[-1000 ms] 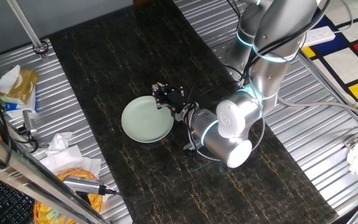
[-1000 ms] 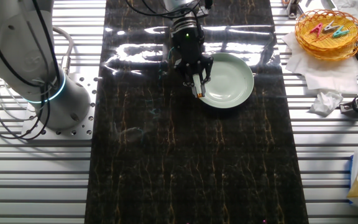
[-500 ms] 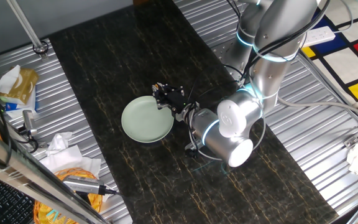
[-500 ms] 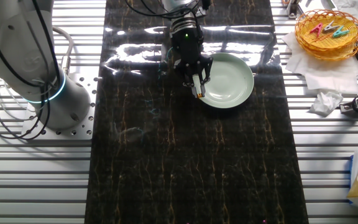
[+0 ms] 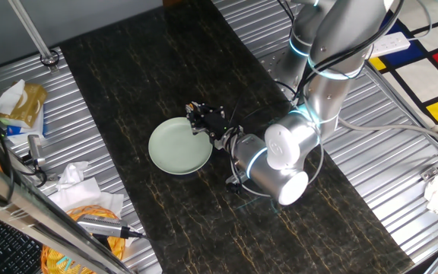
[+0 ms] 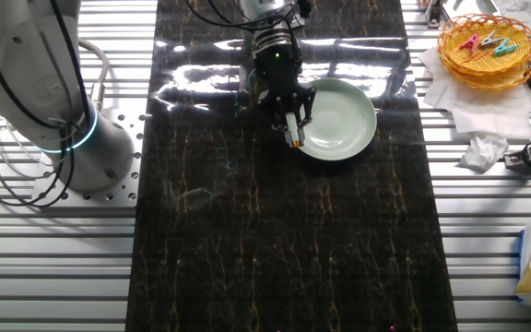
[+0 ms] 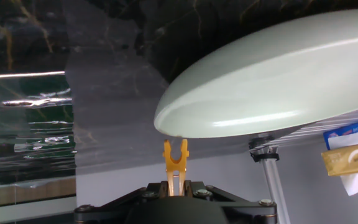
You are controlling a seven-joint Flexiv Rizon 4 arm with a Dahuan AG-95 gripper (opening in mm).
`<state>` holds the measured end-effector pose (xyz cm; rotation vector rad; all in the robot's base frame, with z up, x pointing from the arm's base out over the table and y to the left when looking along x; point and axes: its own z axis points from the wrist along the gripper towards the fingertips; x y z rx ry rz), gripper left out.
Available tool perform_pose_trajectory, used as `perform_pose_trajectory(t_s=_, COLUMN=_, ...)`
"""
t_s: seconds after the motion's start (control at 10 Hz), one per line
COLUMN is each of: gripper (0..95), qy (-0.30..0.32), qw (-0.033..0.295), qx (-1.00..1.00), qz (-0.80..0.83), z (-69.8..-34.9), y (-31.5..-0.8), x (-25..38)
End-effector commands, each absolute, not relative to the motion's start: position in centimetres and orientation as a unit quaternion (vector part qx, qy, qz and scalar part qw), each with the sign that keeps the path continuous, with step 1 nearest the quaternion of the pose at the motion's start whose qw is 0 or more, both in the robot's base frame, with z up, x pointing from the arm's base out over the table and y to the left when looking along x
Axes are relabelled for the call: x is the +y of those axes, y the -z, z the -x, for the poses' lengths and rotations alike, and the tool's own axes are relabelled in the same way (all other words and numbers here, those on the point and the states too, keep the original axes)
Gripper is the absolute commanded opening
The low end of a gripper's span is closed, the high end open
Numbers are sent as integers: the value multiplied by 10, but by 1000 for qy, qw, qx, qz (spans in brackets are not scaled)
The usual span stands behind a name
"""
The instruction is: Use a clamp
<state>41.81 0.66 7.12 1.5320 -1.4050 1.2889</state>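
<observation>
A dark marble-patterned mat (image 6: pixel 275 231) is laid along a ribbed metal table (image 6: pixel 487 231). A pale green plate (image 6: pixel 339 120) is placed on the mat. In one fixed view, crumpled paper (image 5: pixel 71 176) and packets (image 5: pixel 21 103) are seen on the table at the side of the mat, well apart from the plate. In the other fixed view, a woven basket (image 6: pixel 487 46) with small coloured clips is seen on a white tissue at the table corner, and a crumpled tissue (image 6: pixel 482 152) is seen near it. A colourful mat (image 5: pixel 432 68) is seen on the floor beyond the table. The big silver body of the arm (image 5: pixel 287 160) stands beside the hand in one fixed view, and the fingertips are visible there.

The gripper (image 6: pixel 293 129) is placed at the edge of the plate, on the side toward the arm base. An orange clamp (image 7: pixel 174 167) is held between the fingers, which are closed narrowly on its back part; in the hand view only the front half of the clamp is visible above the black gripper body. The long axis of the clamp runs along the fingers. Its two prongs are pointed away from the hand, toward the rim of the plate (image 7: pixel 253 93), and they are spread in a small fork. The prong tips are just beside the rim; whether they touch it cannot be told. In the other fixed view the clamp (image 6: pixel 295 140) is seen as a small orange spot at the fingertips, just beside the plate rim.
</observation>
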Motion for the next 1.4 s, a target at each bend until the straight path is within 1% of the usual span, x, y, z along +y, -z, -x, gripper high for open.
perform_pose_trajectory(t_s=0.1, gripper=0, qy=-495, qw=340, qx=-540, qz=-590, z=-418, y=-71, x=6)
perform_pose_trajectory(t_s=0.9, gripper=0, qy=-497, qw=336, qx=-542, qz=-588, z=-420, y=-67, x=6)
perform_pose_trajectory(t_s=1.4, gripper=0, qy=-497, qw=339, qx=-538, qz=-590, z=-422, y=-64, x=8)
